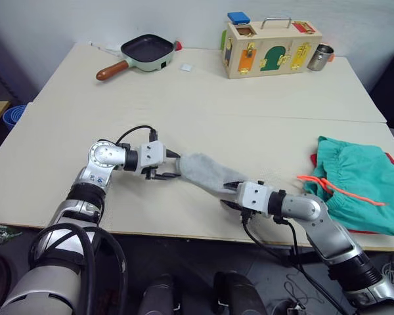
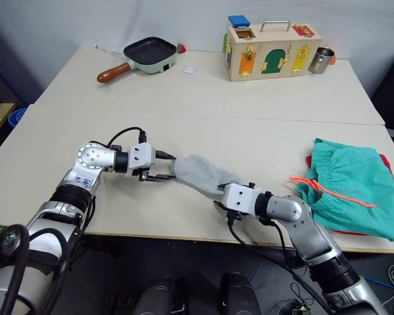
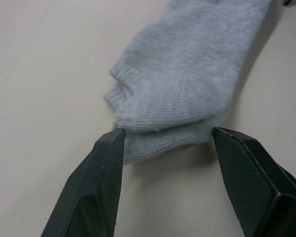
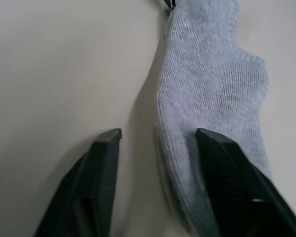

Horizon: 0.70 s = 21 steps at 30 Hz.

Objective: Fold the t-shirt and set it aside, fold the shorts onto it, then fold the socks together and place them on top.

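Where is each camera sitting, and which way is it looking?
Left eye view: on the head, looking down at the table; both arms show.
Right eye view: beside it, same scene.
Left wrist view: on the left wrist, looking along the open left claw at the socks.
Right wrist view: on the right wrist, open right claw around the socks' other end.
All share the socks.

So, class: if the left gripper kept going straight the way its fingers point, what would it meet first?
Most likely the socks: the left gripper is open, and their cuff end lies on the table just ahead between its fingertips.
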Tool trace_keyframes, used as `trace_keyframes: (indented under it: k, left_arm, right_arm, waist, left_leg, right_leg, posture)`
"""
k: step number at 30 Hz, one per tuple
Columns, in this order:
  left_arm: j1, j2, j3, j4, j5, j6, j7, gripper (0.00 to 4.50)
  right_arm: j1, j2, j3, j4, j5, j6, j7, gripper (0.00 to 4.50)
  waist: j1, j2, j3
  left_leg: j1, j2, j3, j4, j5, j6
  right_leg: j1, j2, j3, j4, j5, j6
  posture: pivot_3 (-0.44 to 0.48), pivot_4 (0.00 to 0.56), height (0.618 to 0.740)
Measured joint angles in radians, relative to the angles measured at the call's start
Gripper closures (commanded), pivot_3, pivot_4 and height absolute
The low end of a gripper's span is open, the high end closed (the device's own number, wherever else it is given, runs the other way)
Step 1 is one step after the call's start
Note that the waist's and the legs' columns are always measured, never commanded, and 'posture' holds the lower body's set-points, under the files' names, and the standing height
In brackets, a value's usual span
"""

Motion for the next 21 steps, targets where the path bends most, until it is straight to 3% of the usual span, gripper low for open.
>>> trace_keyframes:
  k: [3,21]
  left_arm:
    - [0.0,0.008,0.003,0.029,0.021,-0.062,0.014,1.55]
    - [-0.094,0.001,-0.042,0.193,0.166,-0.283,0.059,1.55]
  right_arm:
    - [-0.006,0.003,0.0,0.024,-0.016,-0.016,-0.008,4.46]
    - [-0.035,0.018,-0.002,0.1,-0.022,-0.082,0.005,4.46]
  waist:
    - [0.003,0.0,0.0]
    - [0.003,0.0,0.0]
  left_leg:
    - [0.0,0.0,0.0,0.001,0.0,0.0]
    - [0.0,0.0,-0.001,0.006,-0.001,0.002]
  right_leg:
    - [0.0,0.0,-0.001,0.0,0.0,0.0]
    - [0.001,0.0,-0.003,0.0,0.0,0.0]
  posture:
    - [0.0,0.15,0.74]
    - [0.0,0.15,0.74]
